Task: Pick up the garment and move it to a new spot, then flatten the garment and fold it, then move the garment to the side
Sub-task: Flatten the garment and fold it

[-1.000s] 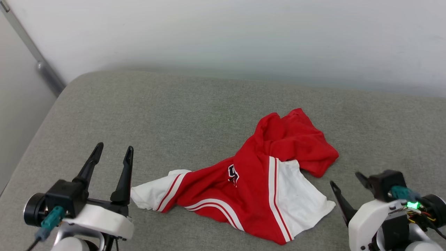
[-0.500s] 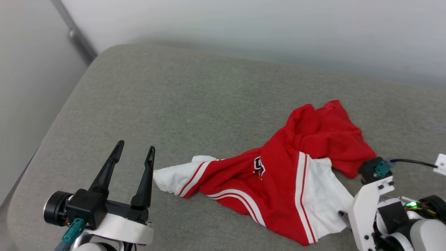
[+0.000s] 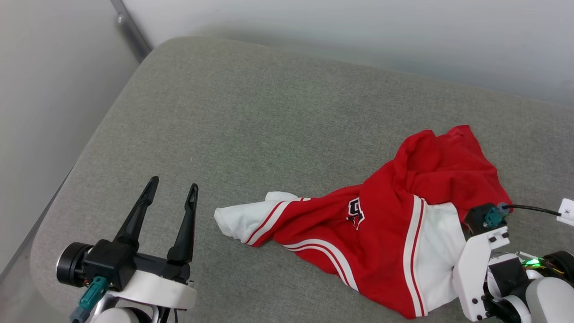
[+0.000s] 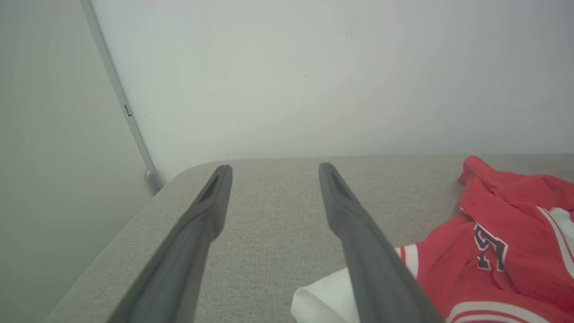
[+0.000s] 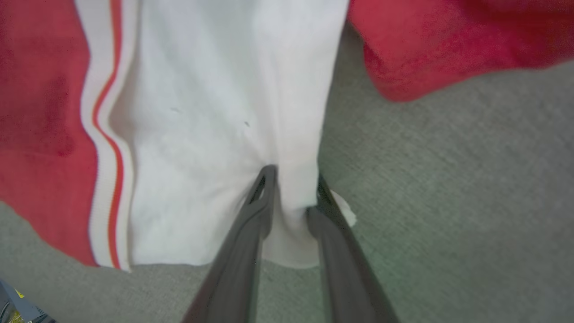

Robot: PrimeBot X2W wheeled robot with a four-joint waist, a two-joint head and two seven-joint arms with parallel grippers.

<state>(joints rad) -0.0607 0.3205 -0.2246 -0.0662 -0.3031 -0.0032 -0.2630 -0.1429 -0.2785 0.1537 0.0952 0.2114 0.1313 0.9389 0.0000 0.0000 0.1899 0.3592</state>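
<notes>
The garment [image 3: 381, 237], a red jersey with white sleeves and striped trim, lies crumpled on the grey cushion [image 3: 269, 112], right of centre. In the right wrist view my right gripper [image 5: 293, 179] is down on the near white sleeve [image 5: 202, 112], with a fold of white fabric bunched between its two fingers. In the head view its white wrist [image 3: 482, 255] covers that sleeve's edge. My left gripper [image 3: 174, 183] hovers open to the left of the other white sleeve [image 3: 237, 220], touching nothing. The left wrist view has the open left gripper [image 4: 275, 168] with the garment [image 4: 515, 215] at its right.
A pale wall [image 3: 358, 27] runs behind the cushion, with a metal pipe [image 3: 130, 27] at the back left corner. The cushion's rounded left edge [image 3: 76, 179] drops off close to my left arm. A black cable with a white tag [image 3: 567, 211] hangs by my right wrist.
The head camera has turned, shifting the whole picture. My right gripper has come down onto the white sleeve and its fingers have closed in on the fabric. The left gripper stays open.
</notes>
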